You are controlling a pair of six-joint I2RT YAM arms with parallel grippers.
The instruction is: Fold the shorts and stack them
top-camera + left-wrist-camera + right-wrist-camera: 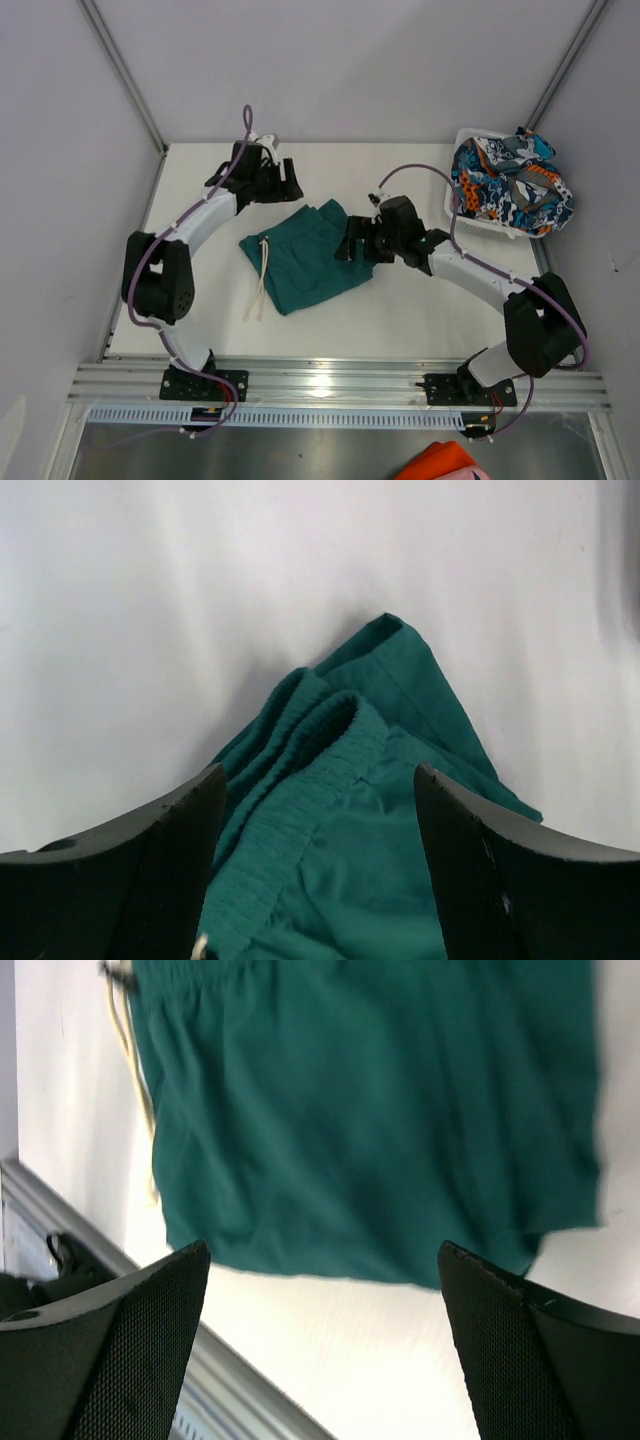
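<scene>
The teal-green shorts [305,255] lie folded in the middle of the white table, their pale drawstring [260,280] trailing off the left side. My left gripper [285,185] hovers just beyond their far-left corner, open; in its wrist view the jaws [318,780] stand wide over the bunched waistband [330,740], gripping nothing. My right gripper [350,245] is at the shorts' right edge, also open; its wrist view shows the jaws [322,1260] apart above bare table, with the shorts [370,1110] just ahead. The printed shorts [510,185] sit heaped in the white basket [478,228] at the far right.
A metal rail [340,380] runs along the table's near edge and shows in the right wrist view [240,1380]. Grey walls close in the left, back and right sides. An orange cloth [445,462] lies below the rail, off the table.
</scene>
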